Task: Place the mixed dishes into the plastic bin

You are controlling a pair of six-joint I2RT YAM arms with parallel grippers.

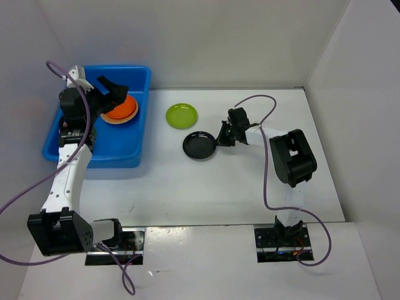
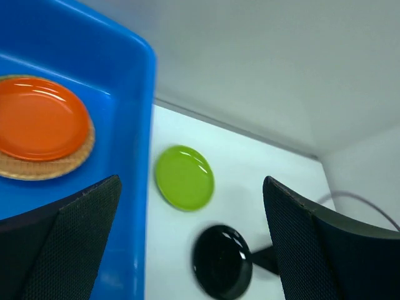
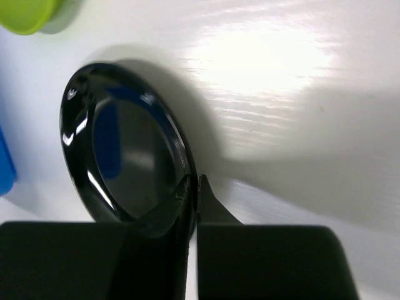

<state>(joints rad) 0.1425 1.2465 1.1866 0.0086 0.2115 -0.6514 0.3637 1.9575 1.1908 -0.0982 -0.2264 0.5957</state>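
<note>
The blue plastic bin (image 1: 134, 75) stands at the far left and holds an orange plate (image 1: 120, 109) stacked on a woven tan plate (image 1: 113, 120). My left gripper (image 1: 115, 92) hovers open and empty over the bin; its view shows the orange plate (image 2: 39, 119), the woven plate (image 2: 56, 167) and the bin wall (image 2: 134, 94). A lime green plate (image 1: 181, 115) and a glossy black plate (image 1: 199, 145) lie on the table. My right gripper (image 1: 220, 135) is shut on the right rim of the black plate (image 3: 119, 159). No cups are in view.
White walls enclose the table at the back and both sides. Purple cables loop from both arms. The green plate (image 2: 184, 177) and black plate (image 2: 223, 261) lie just right of the bin. An edge of the green plate (image 3: 25, 14) shows in the right wrist view.
</note>
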